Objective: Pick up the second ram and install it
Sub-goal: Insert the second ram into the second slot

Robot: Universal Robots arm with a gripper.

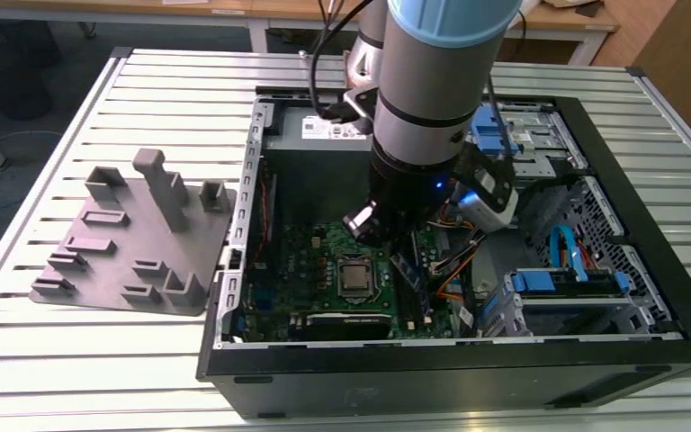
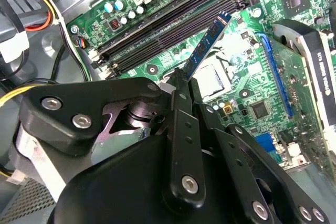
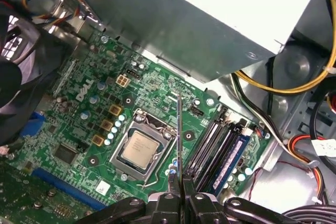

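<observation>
Hand [image 3: 179,186] closed on the second ram [image 3: 178,129], pinching it at one end. It hangs over the motherboard [image 3: 73,129] near the memory slots [image 3: 210,142], not yet in one. In the second wrist view it looks slanted against the line of the slots

Risks, my judgement:
- held at one end only, it could twist in the grip
- coming down off-line, it could catch a slot edge or knock the seated stick [image 3: 231,159] just beside the free slots
- the bare processor [image 3: 137,149] lies near
- loose cables [image 3: 294,88] run close to the slot ends

Surroundings: open computer case [image 1: 442,382] lying on a slatted metal worktop [image 1: 82,378]. A grey holder plate [image 1: 130,247] sits just beside the case on the exterior view's left. Wooden desks [image 1: 262,11] stand behind
</observation>
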